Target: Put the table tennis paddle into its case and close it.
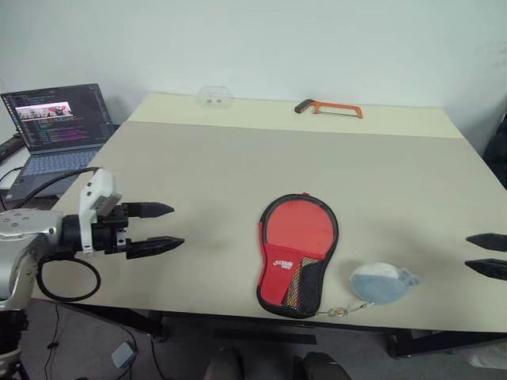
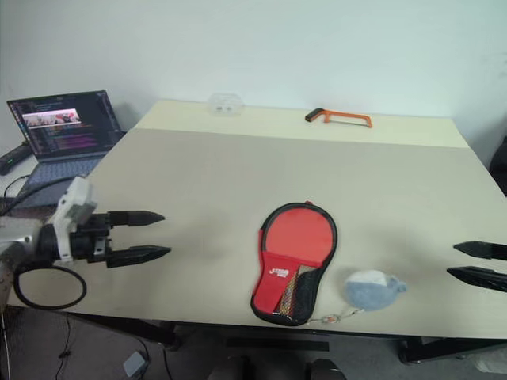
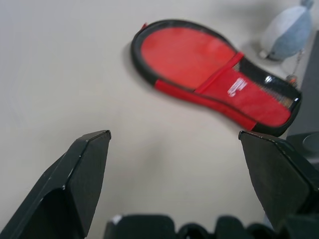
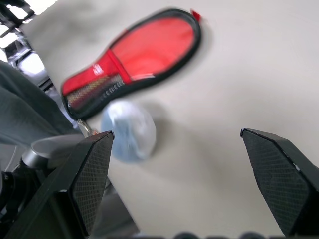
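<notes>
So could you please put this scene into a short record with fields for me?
case: red side up, lying flat near the table's front edge
paddle: not visible outside the case
plush toy: light blue and white, beside the case's narrow end, joined by a cord
left gripper: open, empty, left of the case
right gripper: open, empty, right of the plush toy
hacksaw: orange, at the far edge
laptop: open, beyond the table's left side

The right gripper (image 1: pixel 489 256) is cut off by the picture's edge, so just its two black fingertips reach in over the table (image 1: pixel 198 182). The small clear object (image 1: pixel 214 96) at the table's far edge is too small to tell what it is. The laptop (image 1: pixel 51 131) beside the table has a lit screen (its text too small to read), and the plush toy is blurred in the right wrist view.
</notes>
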